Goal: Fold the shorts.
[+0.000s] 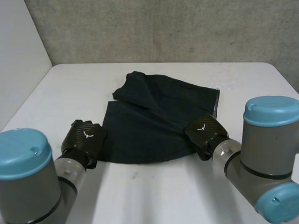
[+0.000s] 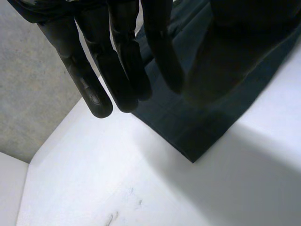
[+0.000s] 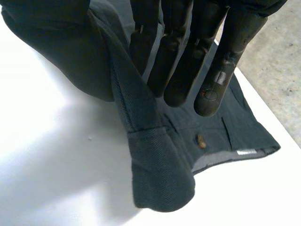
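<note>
**Dark shorts on a white table, one robot hand at each near corner**

We see a pair of dark shorts point(image 1: 154, 121) lying spread out in the middle of a white table point(image 1: 70, 88). The cloth is mostly flat. One flap is folded over at the far left, and the waistband point(image 1: 216, 105) runs along the right side. A grey wall point(image 1: 163, 28) stands behind the table.

The left hand point(image 1: 86, 137) sits at the near left corner of the shorts, at the end of the left arm point(image 1: 28, 177). In the left wrist view its fingers point(image 2: 94, 89) point straight out, relaxed and uncurled. Their tips are over the edge of the cloth, near the pointed corner point(image 2: 193, 157), which lies flat on the table. We see nothing held in this hand.

The right hand point(image 1: 204, 130) is at the near right edge of the shorts, at the end of the right arm point(image 1: 266, 144). In the right wrist view its fingers point(image 3: 211, 70) are also straight. Here a ridge of cloth point(image 3: 141, 122) rises off the table and runs up into the hand on the thumb side, so this hand appears to be pinching the shorts. Just past the fingertips lies the waistband, with a small brown button point(image 3: 201, 141) and a pale inner lining showing.
</note>
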Robot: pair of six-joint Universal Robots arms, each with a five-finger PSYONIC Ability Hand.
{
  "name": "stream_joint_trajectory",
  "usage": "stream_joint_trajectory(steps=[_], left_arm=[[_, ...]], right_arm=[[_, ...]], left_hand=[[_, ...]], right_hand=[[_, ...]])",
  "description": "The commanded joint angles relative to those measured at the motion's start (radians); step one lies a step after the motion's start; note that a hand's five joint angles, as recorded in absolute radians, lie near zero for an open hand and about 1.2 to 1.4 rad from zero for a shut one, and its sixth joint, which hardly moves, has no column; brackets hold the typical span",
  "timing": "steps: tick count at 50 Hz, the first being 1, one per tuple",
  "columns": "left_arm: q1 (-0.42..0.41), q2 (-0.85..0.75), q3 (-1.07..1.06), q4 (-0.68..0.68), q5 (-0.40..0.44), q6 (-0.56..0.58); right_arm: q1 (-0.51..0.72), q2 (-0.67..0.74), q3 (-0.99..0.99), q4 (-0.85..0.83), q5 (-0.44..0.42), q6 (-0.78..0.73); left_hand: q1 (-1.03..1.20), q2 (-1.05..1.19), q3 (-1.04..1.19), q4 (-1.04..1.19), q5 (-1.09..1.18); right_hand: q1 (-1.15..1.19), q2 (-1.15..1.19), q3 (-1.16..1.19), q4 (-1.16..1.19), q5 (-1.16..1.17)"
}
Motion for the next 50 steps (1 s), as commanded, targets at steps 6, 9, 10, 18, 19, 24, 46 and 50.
stream_joint_trajectory(steps=[6,9,10,18,19,24,46,50], left_arm=[[0.04,0.003,-0.044,0.122,0.055,-0.015],[0.086,-0.035,-0.04,0.121,0.147,-0.048],[0.109,-0.051,-0.038,0.118,0.203,-0.066],[0.203,-0.152,0.002,0.113,0.389,-0.088],[0.207,-0.166,0.009,0.113,0.391,-0.088],[0.229,-0.219,0.062,0.111,0.392,-0.081],[0.243,-0.367,0.217,0.039,0.391,-0.078],[0.241,-0.381,0.236,0.036,0.391,-0.078]], right_arm=[[0.005,-0.014,-0.015,0.016,-0.044,0.162],[0.005,-0.015,-0.023,0.016,-0.047,0.196],[0.002,-0.017,-0.026,0.018,-0.052,0.209],[-0.016,-0.064,-0.013,0.019,-0.102,0.224],[-0.021,-0.066,-0.013,0.019,-0.104,0.224],[-0.036,-0.066,-0.01,0.019,-0.105,0.224],[-0.052,-0.063,-0.003,0.018,-0.112,0.22],[-0.052,-0.061,-0.003,0.018,-0.113,0.22]], left_hand=[[-0.648,-0.673,-0.674,-0.691,-0.69],[-0.622,-0.647,-0.648,-0.664,-0.664],[-0.596,-0.62,-0.622,-0.638,-0.638],[-0.502,-0.526,-0.528,-0.544,-0.543],[-0.501,-0.526,-0.528,-0.544,-0.543],[-0.499,-0.523,-0.525,-0.541,-0.54],[-0.34,-0.365,-0.366,-0.383,-0.382],[-0.12,-0.145,-0.146,-0.163,-0.162]], right_hand=[[0.413,0.227,0.211,0.198,0.233],[0.413,0.227,0.211,0.198,0.233],[0.413,0.227,0.211,0.198,0.233],[0.413,0.227,0.211,0.198,0.233],[0.413,0.227,0.211,0.198,0.233],[0.413,0.227,0.211,0.198,0.233],[0.413,0.227,0.211,0.198,0.233],[0.413,0.227,0.211,0.198,0.233]])
